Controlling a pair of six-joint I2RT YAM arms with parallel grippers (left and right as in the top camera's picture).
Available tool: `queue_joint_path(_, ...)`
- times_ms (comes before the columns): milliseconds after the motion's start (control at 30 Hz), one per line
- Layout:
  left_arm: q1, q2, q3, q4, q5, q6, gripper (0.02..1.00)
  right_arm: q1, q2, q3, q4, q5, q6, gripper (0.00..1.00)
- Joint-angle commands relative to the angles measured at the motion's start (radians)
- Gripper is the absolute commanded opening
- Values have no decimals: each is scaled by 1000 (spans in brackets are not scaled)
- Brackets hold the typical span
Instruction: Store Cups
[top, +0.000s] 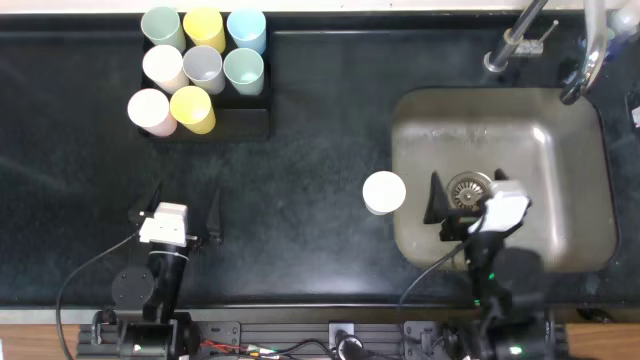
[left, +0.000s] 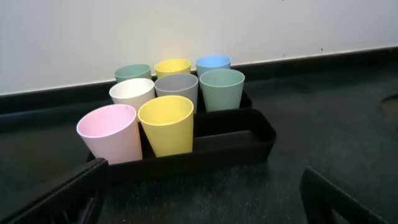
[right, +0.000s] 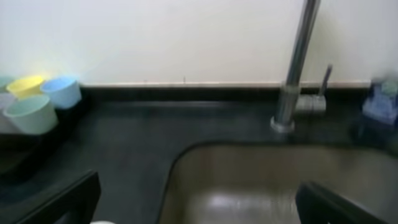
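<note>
The loose white cup (top: 384, 192) sits on the counter (top: 320, 160) just beside the sink (top: 560, 150), well apart from the cup tray (top: 250, 122). It looks like light, stiff plastic with slick tapered walls, so a gentle squeeze across its body seems safest. The left gripper (top: 183, 203) and right gripper (top: 465, 190) both gape wide, empty.

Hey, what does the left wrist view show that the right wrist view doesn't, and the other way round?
Left wrist view, not the right: the pink cup, the front yellow cup and the white cup behind them. Right wrist view, not the left: the sink and the tap behind it. Both: the blue cup, the back yellow cup and a green cup in the tray, plus the dark counter and pale wall.
</note>
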Motion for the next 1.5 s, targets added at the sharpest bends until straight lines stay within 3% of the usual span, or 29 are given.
queue_joint_path(33, -8, -12, -2, -2, 17, -3, 998, -6, 193, 301, -223, 4, 137, 998)
queue_joint_path(200, -8, -12, -2, -2, 17, -3, 1000, -6, 466, 550, -561, -5, 137, 998)
queue_joint_path(433, -8, -12, -2, -2, 17, -3, 1000, -5, 820, 695, -739, -192, 128, 998)
queue_joint_path(533, -8, -12, -2, -2, 17, -3, 1000, 11, 945, 711, -766, -264, 60, 998)
queue_joint_path(867, -8, -12, -2, -2, 17, -3, 1000, 66, 1164, 711, -831, -247, 61, 923)
queue_joint_path(1033, -8, -12, -2, -2, 17, -3, 1000, 79, 1191, 711, -801, -200, 84, 884)
queue_joint_path(1233, -8, -12, -2, -2, 17, -3, 1000, 82, 1195, 711, -758, -197, 83, 606)
queue_joint_path(1500, -8, -12, -2, -2, 17, -3, 1000, 125, 1210, 711, -740, -197, 75, 395)
